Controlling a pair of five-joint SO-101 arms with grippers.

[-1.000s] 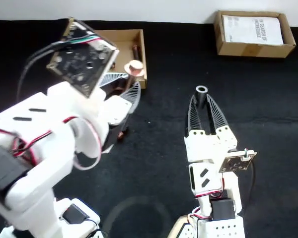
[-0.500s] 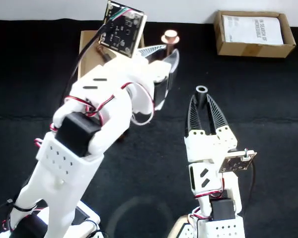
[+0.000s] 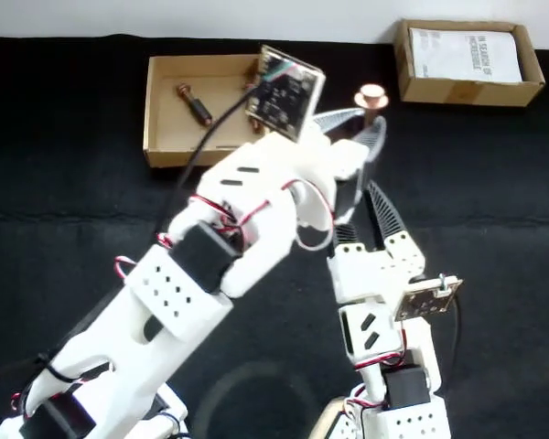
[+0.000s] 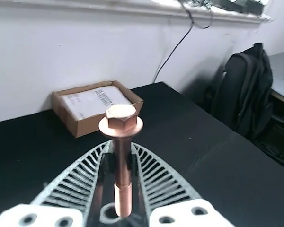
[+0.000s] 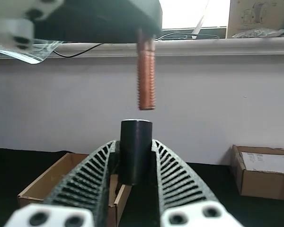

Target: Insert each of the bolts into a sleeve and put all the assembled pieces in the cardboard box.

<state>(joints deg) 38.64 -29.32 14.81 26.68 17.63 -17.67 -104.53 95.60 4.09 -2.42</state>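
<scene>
A copper bolt [image 3: 371, 96] stands head up in my left gripper [image 3: 364, 117], which is shut on its shank [image 4: 120, 161]. In the right wrist view the bolt's threaded end [image 5: 146, 78] hangs just above the black sleeve [image 5: 135, 151], a little off to one side. My right gripper [image 5: 135, 147] is shut on that sleeve and holds it upright. From above, the left arm covers the sleeve, and one of the right gripper's dark fingers [image 3: 385, 216] shows beneath it. The open cardboard box [image 3: 160, 114] at the back left holds an assembled piece [image 3: 194, 102].
A second cardboard box [image 3: 467, 59] with a printed sheet inside sits at the back right. The left arm stretches diagonally across the middle of the black table [image 3: 494, 201]. The right arm's base stands at the front edge.
The left arm has swung right from the cardboard box, carrying the bolt, and now hangs over the right gripper's sleeve. The right arm has shifted slightly.
</scene>
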